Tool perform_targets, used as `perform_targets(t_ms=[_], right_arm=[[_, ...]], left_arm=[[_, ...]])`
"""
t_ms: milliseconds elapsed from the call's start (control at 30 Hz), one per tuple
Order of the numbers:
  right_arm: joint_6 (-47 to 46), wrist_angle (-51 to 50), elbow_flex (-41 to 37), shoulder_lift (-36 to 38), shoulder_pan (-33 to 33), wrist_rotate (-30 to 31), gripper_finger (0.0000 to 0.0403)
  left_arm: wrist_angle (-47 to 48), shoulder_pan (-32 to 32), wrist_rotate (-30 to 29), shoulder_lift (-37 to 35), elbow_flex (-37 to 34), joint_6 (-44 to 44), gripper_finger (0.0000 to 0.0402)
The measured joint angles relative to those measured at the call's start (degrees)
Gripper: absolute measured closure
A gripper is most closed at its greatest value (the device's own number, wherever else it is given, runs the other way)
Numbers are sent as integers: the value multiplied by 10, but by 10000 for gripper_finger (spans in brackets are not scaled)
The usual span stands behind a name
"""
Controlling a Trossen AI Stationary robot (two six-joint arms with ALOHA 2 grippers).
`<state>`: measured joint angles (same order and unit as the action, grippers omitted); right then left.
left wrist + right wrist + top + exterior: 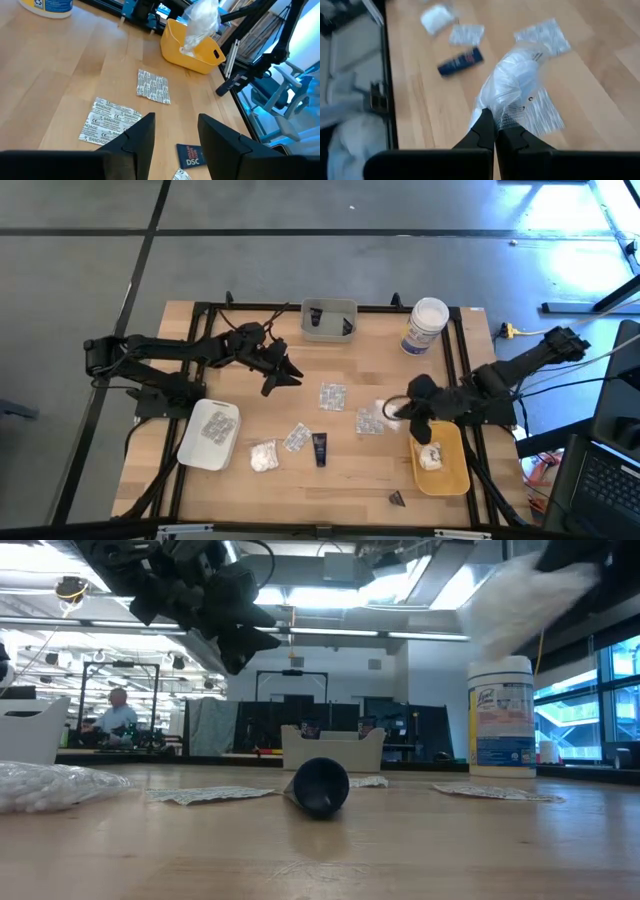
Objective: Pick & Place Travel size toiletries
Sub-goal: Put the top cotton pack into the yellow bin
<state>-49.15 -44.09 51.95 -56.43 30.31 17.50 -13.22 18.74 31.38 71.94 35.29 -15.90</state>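
Pale wooden tabletop (300, 480) fills the middle of the high view, with grey floor around it. Right of centre in that view, the right gripper (397, 409) is pinched tight on a puffy white bundle (512, 82), which hangs from the closed fingertips clear of the wood; in the low view the same bundle shows as a white blur at the upper right. Just below the gripper in the high view sits a yellow tray (450, 475) with another white bundle (430, 457) inside. To its left a silvery packet (369, 422) lies flat, with a second packet (333, 395) up and left of it.

Left of centre in the high view, the left gripper (285, 375) hovers over bare wood, its two fingers apart with nothing between them. Below it lie a third packet (297, 438), a dark tube (319, 449) and a loose white bundle (263, 456). A white tray (190, 448) at the lower left holds one more packet (215, 426). A small dark cone (397, 499) rests near the bottom edge. A grey tray (328, 332) and a white jar (426, 325) stand along the top.
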Motion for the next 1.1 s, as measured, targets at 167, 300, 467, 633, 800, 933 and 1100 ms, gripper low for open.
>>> perform_targets(t_ms=[167,300,467,633,800,933,1100], right_arm=[[-63,-88,44,-33,61,2,403],[-109,-134,59,-61,106,-31,403],[-165,-153,65,-90,154,-84,403],[-236,-153,65,-99,196,-111,403],[-296,-164,66,-99,230,-113,403],[-329,-228,66,-99,244,-127,403],[-309,-300,66,-109,247,-140,403]], left_arm=[[0,-1,0,0,0,-10,258],[0,-1,0,0,0,-14,258],[0,-1,0,0,0,-15,258],[0,-1,0,0,0,-29,258],[0,-1,0,0,0,-29,258],[0,-1,0,0,0,-30,258],[0,-1,0,0,0,-30,258]])
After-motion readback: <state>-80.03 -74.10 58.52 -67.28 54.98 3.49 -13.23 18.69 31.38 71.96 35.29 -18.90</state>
